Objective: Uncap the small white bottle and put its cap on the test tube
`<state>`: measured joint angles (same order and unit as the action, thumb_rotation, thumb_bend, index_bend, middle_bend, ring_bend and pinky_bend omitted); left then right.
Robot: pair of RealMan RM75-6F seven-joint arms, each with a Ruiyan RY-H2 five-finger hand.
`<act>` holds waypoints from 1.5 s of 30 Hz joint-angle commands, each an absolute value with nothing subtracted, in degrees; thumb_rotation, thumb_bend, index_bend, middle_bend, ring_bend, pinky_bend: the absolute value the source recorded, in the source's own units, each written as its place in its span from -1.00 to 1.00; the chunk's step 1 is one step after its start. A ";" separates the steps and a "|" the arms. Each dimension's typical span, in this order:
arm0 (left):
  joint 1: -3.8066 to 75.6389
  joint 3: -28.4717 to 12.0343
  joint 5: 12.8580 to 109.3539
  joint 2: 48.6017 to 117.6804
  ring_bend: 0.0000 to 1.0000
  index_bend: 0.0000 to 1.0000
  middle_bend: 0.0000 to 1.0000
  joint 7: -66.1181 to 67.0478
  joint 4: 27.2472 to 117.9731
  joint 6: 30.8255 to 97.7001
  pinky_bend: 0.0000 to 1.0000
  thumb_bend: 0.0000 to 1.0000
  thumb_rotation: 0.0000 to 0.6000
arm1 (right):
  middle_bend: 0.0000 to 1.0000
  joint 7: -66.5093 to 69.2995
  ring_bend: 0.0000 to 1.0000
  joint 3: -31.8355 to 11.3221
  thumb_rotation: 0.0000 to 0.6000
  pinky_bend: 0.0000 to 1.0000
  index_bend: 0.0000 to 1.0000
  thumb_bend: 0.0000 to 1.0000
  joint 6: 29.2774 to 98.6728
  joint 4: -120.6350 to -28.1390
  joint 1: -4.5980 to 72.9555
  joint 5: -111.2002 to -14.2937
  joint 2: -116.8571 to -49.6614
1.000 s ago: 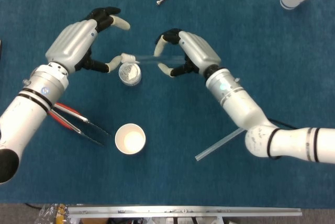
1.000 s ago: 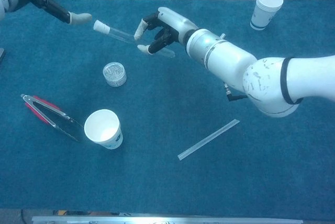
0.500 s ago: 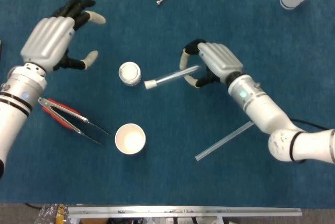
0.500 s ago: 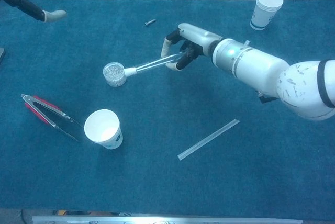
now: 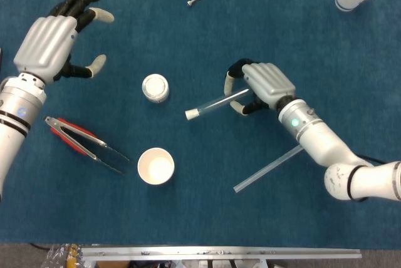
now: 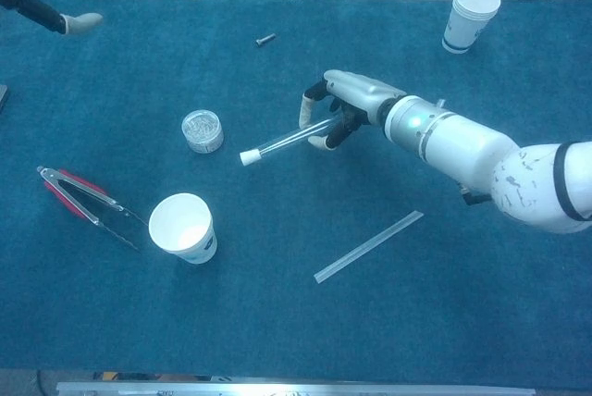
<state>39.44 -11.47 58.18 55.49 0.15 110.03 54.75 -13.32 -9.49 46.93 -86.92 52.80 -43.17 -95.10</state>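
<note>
Low over the tabletop, the capped tube is held by the right hand, its long axis running left toward the bottle, while the spread, empty left hand is kept well apart.

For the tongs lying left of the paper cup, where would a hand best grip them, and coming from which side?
Probably mid-length on the tongs, from above. They lie flat on the table, red-handled end toward the upper left, tips toward the paper cup. Fingers set across both arms there would stay clear of the cup. The empty left hand is nearer.
</note>
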 commanded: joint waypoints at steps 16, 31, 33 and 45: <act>37.73 -11.95 61.14 55.98 -1.00 -0.51 -0.85 -1.59 109.27 55.87 -0.85 -0.33 1.00 | -0.74 -17.59 -0.97 -5.40 1.00 -0.78 -0.37 -0.45 46.16 -81.73 52.30 -53.91 -97.49; 33.81 -10.36 63.25 56.89 -1.00 -0.54 -0.84 -0.29 106.12 60.71 -0.85 -0.33 1.00 | -0.77 -16.08 -0.97 -8.11 1.00 -0.80 -0.54 -0.46 53.99 -89.81 46.94 -55.35 -86.88; 32.83 -9.81 63.98 57.82 -1.00 -0.54 -0.84 0.48 104.69 62.35 -0.85 -0.33 1.00 | -0.73 -15.59 -0.93 -8.12 1.00 -0.80 -0.54 -0.40 56.33 -92.35 45.10 -56.01 -83.87; 26.78 -5.91 66.38 61.38 -1.00 -0.54 -0.83 8.25 99.59 70.68 -0.85 -0.33 1.00 | -0.69 -14.84 -0.86 -4.56 1.00 -0.79 -0.54 -0.32 66.19 -104.83 34.60 -59.48 -68.87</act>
<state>27.53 -6.49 66.23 61.07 7.58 100.13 69.95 -15.39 -5.63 64.70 -103.23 36.29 -58.45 -70.53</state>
